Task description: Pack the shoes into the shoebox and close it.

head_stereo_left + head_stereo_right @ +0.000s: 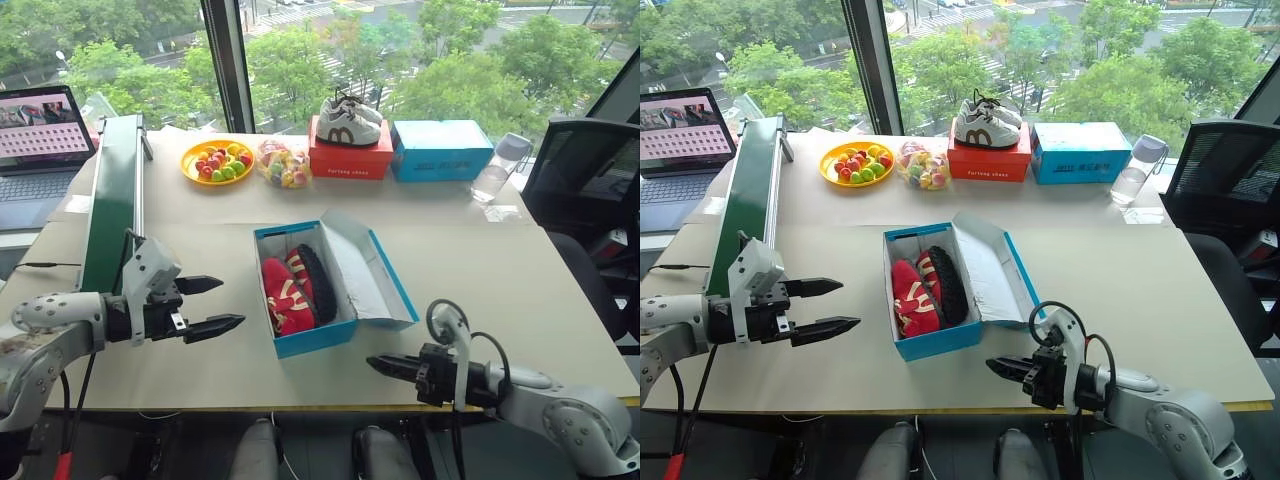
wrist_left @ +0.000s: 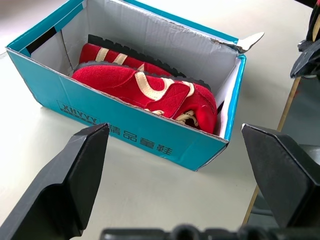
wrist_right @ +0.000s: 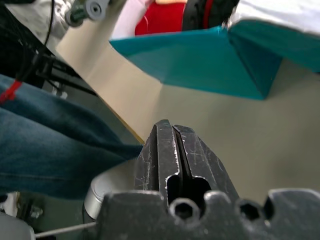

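The shoebox [image 1: 318,335] sits open on the table [image 1: 520,290], near its front edge, between the two grippers. Its lid [image 1: 362,265] is folded back to the right, white inside showing. Both red shoes [image 1: 290,290] lie inside the box, side by side; one is on its side with the dark sole turned toward the lid.

The left gripper [image 1: 208,306] hovers just left of the box, pointing at it, fingers [image 2: 70,180] wide apart and holding nothing. The right gripper [image 1: 385,366] is low at the table's front edge, just right of the box's near corner, fingers [image 3: 175,150] pressed together, empty.

Along the far side of the table stand a yellow plate of fruit [image 1: 217,161], a bag of sweets [image 1: 282,164], a red box [image 1: 350,160] with white sneakers [image 1: 348,120] on top, another blue box [image 1: 441,150] and a bottle [image 1: 499,168]. A laptop [image 1: 35,140] is at the far left.
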